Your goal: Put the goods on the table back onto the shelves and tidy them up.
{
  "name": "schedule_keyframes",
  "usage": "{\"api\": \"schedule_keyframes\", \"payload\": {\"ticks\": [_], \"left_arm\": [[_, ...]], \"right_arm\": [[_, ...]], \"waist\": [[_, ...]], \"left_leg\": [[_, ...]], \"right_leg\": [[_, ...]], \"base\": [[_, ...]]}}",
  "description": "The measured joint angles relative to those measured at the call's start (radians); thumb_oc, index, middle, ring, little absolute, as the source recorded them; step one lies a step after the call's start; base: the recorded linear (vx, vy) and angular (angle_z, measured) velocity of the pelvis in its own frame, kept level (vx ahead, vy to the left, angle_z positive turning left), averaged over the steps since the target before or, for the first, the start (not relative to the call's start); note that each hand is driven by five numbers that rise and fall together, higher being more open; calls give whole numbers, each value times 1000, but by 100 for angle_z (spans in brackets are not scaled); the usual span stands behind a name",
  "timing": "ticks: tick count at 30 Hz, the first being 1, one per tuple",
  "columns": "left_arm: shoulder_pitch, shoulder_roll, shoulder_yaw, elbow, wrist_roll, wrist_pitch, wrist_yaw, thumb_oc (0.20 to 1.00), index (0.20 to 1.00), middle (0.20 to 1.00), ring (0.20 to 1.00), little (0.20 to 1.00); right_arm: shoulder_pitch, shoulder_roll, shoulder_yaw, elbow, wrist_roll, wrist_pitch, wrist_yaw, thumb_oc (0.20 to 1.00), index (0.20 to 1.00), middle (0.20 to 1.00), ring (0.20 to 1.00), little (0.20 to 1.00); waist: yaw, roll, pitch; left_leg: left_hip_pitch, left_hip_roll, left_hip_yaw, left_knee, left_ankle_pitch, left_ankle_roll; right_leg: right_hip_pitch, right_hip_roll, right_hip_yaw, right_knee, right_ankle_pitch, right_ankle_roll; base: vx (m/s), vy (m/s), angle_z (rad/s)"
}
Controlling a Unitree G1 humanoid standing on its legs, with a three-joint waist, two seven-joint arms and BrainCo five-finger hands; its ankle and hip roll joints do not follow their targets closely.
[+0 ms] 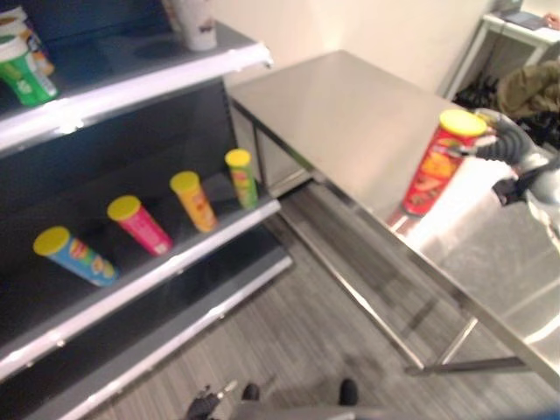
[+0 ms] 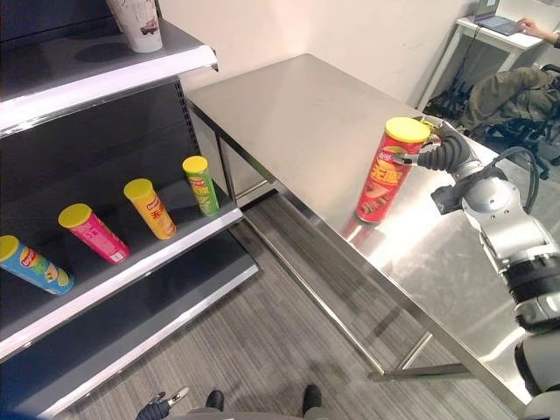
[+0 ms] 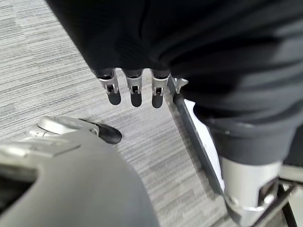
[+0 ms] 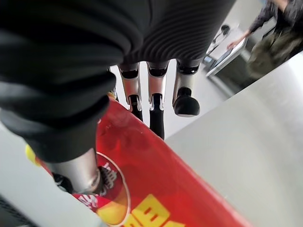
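One red crisp can [image 2: 383, 171] stands on the worktop [image 2: 315, 114], right robot hand [image 2: 435, 150] clasping its upper end; light, stiff and smooth-walled, it seems best gripped mid-body.

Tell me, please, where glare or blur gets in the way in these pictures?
In the left eye view, glare whitens the steel table just beside the red can, and the whole scene looks soft. The right eye view shows the can and right hand crisply. In the right wrist view, the can is blurred from closeness.
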Motion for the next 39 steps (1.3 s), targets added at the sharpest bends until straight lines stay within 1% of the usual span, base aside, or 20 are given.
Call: {"api": "schedule_keyframes", "payload": {"ticks": [4, 10, 14, 15, 16, 17, 18, 19, 21, 23, 24, 25, 27, 28, 31, 35, 36, 37, 38, 39], "left_arm": [[3, -2, 0, -1, 0, 0, 9, 1000, 1000, 1000, 1000, 1000], [-1, -24, -1, -4, -1, -6, 10, 1000, 1000, 1000, 1000, 1000], [-3, -43, 2, -9, -6, -9, 13, 1000, 1000, 1000, 1000, 1000], [-10, -49, 5, -13, -9, -9, 14, 1000, 1000, 1000, 1000, 1000], [-8, -51, 6, -3, -15, -7, 17, 1000, 1000, 1000, 1000, 1000], [-12, -47, 16, 6, -27, -4, 18, 1000, 1000, 1000, 1000, 1000], [-12, -43, 31, 24, -35, 0, 18, 1000, 1000, 1000, 1000, 1000], [-9, -43, 40, 32, -35, 4, 18, 1000, 1000, 1000, 1000, 1000], [6, -41, 47, 40, -35, 7, 18, 1000, 1000, 1000, 1000, 1000], [11, -44, 38, 37, -35, 7, 18, 1000, 1000, 1000, 1000, 1000], [4, -42, 38, 30, -35, 6, 19, 1000, 1000, 1000, 1000, 1000], [-5, -21, 37, 14, -35, 1, 19, 1000, 1000, 1000, 1000, 1000], [-32, 30, 35, 11, -35, 0, 19, 1000, 1000, 1000, 1000, 1000], [-64, 47, 15, 43, -35, 2, 19, 1000, 1000, 1000, 1000, 1000], [-80, 55, -54, 55, -33, -10, 19, 1000, 1000, 1000, 1000, 1000], [-61, 83, -52, 61, -31, -7, 20, 1000, 1000, 1000, 1000, 1000], [-64, 85, -57, 60, -31, -6, 20, 1000, 1000, 1000, 1000, 1000], [-74, 89, -85, 59, -31, -6, 23, 1000, 1000, 1000, 1000, 1000], [-79, 101, -94, 59, -31, -6, 24, 1000, 1000, 1000, 1000, 1000], [-82, 116, -103, 57, -31, -6, 26, 1000, 1000, 1000, 1000, 1000]], "right_arm": [[114, 117, -180, -214, 1, -6, -48, 200, 200, 200, 200, 200], [122, 218, -203, -389, 1, -51, -87, 200, 200, 200, 200, 200], [122, 236, -208, -468, 0, -75, -109, 200, 200, 200, 200, 200], [131, 229, -208, -492, -2, -74, -116, 200, 200, 200, 200, 200], [133, 239, -209, -506, -3, -74, -117, 200, 200, 200, 200, 200], [137, 264, -207, -517, -3, -73, -116, 200, 200, 200, 200, 200], [143, 289, -205, -538, -6, -70, -116, 200, 200, 200, 200, 200], [149, 300, -204, -554, -8, -70, -114, 200, 200, 200, 200, 200], [162, 306, -202, -612, -16, -68, -112, 200, 200, 200, 200, 200], [166, 290, -210, -641, -24, -75, -112, 200, 200, 200, 200, 200], [168, 289, -211, -646, -29, -78, -113, 200, 200, 200, 200, 200], [174, 303, -208, -644, -38, -76, -111, 200, 200, 200, 200, 200], [189, 326, -209, -618, -40, -74, -89, 200, 200, 200, 200, 200], [222, 347, -243, -636, -43, -62, -96, 200, 200, 200, 200, 200], [256, 410, -262, -658, -50, -65, -105, 200, 200, 200, 200, 200], [262, 412, -261, -696, -79, -69, -106, 200, 200, 200, 200, 200], [270, 411, -263, -696, -81, -70, -106, 200, 200, 200, 200, 200], [299, 410, -279, -703, -83, -70, -105, 200, 200, 200, 200, 200], [310, 410, -284, -702, -87, -68, -105, 200, 200, 200, 200, 200], [310, 407, -285, -697, -89, -68, -105, 200, 200, 200, 200, 200]], "waist": [[-1, 13, 1], [25, 48, 12], [46, 71, 38], [27, 69, 45], [37, 76, 50], [53, 54, 60], [53, 36, 67], [52, 30, 71], [21, 21, 72], [-11, 51, 57], [-18, 54, 54], [-26, 19, 56], [-6, -43, 48], [-19, -59, 44], [-25, -37, 34], [-4, -26, 31], [-7, -7, 38], [-16, 12, 46], [-34, 22, 51], [-45, 7, 50]], "left_leg": [[2, 1, -1, 0, 3, -1], [-24, 0, -28, 35, 7, 0], [-104, -9, -46, 99, 30, -6], [-127, -12, -4, 92, 59, 13], [-119, 6, 50, 48, 50, 38], [-105, 19, 115, 47, 26, 63], [-100, 22, 149, 69, 16, 80], [-90, 33, 157, 82, 16, 80], [-27, 94, 200, 121, -6, 32], [44, 136, 199, 91, 20, 22], [55, 132, 199, 60, 4, -9], [51, 108, 193, 44, 11, -33], [40, 74, 176, 46, -1, -43], [-27, 56, 166, 125, -40, -22], [-19, 14, 117, 119, -37, 2], [-12, -29, 89, 51, 21, 41], [-6, -27, 82, 38, 24, 58], [-3, -12, 53, 27, 30, 66], [-1, 0, 21, 16, 40, 66], [-4, -14, 3, 15, 49, 61]], "right_leg": [[3, 2, 0, 0, 0, 0], [14, 7, -22, -4, -11, 8], [13, 18, -40, 0, -24, 9], [15, 14, -45, -5, -43, -19], [19, 21, -73, 0, -43, -25], [20, 0, -97, -5, -26, -50], [28, -19, -102, 0, -29, -53], [36, -23, -105, 0, -29, -52], [74, -46, -145, 1, -18, -25], [102, -41, -167, 0, -20, 10], [101, -46, -170, 1, -17, 21], [91, -67, -159, 0, -15, 22], [80, -112, -126, 1, 7, 20], [109, -145, -133, 1, 11, 27], [115, -178, -142, 79, 33, -11], [9, -219, -53, 216, 63, -49], [-10, -211, -26, 242, 4, -30], [-13, -131, 84, 228, -86, -19], [-10, -56, 156, 182, -112, -26], [-18, -3, 172, 170, -121, -15]], "base": [[-31, -105, 0], [-92, -140, 15], [-154, -98, 59], [-71, 69, 116], [-71, 97, 102], [-68, 171, 52], [-15, 149, 26], [-29, 186, 28], [-51, 155, 47], [-18, 35, 53], [0, 0, 38], [-84, 308, 22], [-186, 776, 39], [-177, 681, 99], [-133, 365, 79], [-51, 269, 13], [-19, 255, 41], [-21, 146, 66], [-31, 92, 85], [-37, 106, 98]]}}
